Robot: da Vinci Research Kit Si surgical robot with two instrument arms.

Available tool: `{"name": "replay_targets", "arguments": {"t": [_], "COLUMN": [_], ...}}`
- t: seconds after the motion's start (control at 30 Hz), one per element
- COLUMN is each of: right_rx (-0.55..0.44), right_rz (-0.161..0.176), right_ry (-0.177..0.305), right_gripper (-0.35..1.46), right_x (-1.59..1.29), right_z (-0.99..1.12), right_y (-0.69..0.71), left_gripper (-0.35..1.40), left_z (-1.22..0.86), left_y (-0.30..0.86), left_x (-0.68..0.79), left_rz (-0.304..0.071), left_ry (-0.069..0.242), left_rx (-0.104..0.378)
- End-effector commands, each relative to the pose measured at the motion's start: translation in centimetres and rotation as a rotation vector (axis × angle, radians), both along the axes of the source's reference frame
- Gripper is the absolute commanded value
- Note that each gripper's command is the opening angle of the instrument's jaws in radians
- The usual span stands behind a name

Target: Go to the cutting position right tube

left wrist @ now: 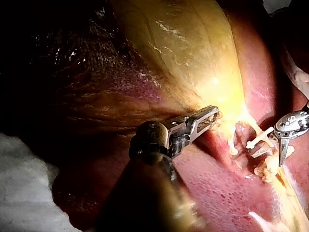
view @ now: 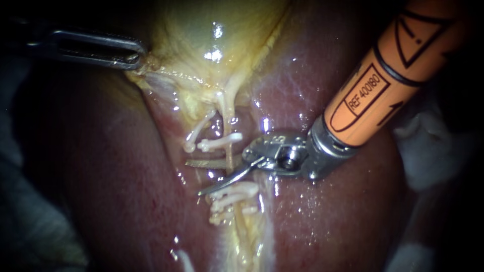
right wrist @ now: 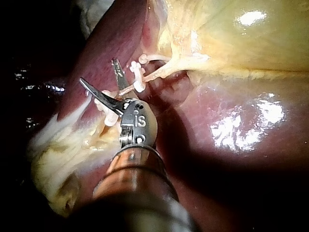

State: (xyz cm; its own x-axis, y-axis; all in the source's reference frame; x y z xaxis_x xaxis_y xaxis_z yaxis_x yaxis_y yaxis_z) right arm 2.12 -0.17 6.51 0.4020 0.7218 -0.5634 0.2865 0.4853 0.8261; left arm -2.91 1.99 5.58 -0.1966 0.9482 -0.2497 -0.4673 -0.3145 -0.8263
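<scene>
Pale and thin, the right tube [view: 229, 151] runs down the endoscope view from the gallbladder [view: 201, 30], between white clips [view: 222, 142] above and below, with the open jaws of our right instrument [view: 196, 177] astride it. The endoscope and left wrist views show us clearly our left instrument [left wrist: 210, 118], its jaws clamped on the gallbladder's edge.

Lit hard at centre, fading to black toward the edges; white glare off the wet gallbladder [view: 201, 30] and liver [view: 322, 221]; heavy shadow across the liver in the right wrist view.
</scene>
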Motion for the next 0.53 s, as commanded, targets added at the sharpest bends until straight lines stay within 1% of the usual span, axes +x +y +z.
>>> {"name": "replay_targets", "arguments": {"t": [0.03, 0.53], "right_rx": [0.0, 0.0], "right_rz": [0.0, -0.003], "right_ry": [0.0, 0.001], "right_gripper": [1.3, 1.29], "right_x": [0.0, -0.01], "right_z": [-0.01, -0.02], "right_y": [0.0, -0.01], "left_gripper": [-0.35, -0.35], "left_z": [0.0, -0.01], "left_y": [0.0, 0.0], "left_x": [0.0, 0.0], "left_rz": [0.0, 0.0], "left_ry": [0.0, 0.0], "left_rx": [0.0, 0.0]}}
